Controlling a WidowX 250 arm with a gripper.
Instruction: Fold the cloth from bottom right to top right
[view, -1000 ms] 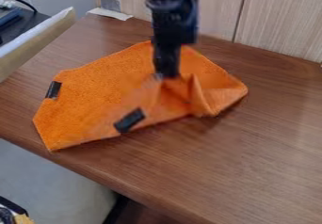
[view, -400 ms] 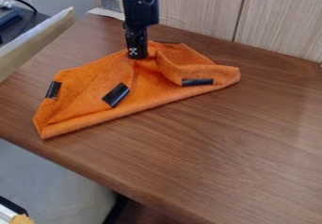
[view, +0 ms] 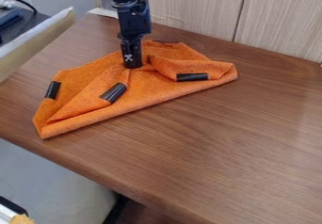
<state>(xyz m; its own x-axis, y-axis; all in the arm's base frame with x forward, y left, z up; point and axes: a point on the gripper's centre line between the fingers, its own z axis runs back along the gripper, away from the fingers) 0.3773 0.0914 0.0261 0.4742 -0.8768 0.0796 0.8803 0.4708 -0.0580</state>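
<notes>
And the fold looks nearly laid: the cloth (view: 148, 89) is touched by the end effector (view: 132, 66), its opening can't be told, and a gentle lift-off is needed next!

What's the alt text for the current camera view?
Black gripper pressed against a folded, rumpled orange cloth with black strips on it, near its upper edge. The cloth lies on a brown wooden table before pale wood panels.

A cloth (view: 146, 90) lies on a table (view: 232, 148), toward the left, with a wall panel (view: 198, 11) behind. The gripper (view: 132, 66) is at the cloth's rear part. On the cloth are a left strip (view: 52, 90), a middle strip (view: 114, 92) and a right strip (view: 192, 77).
</notes>
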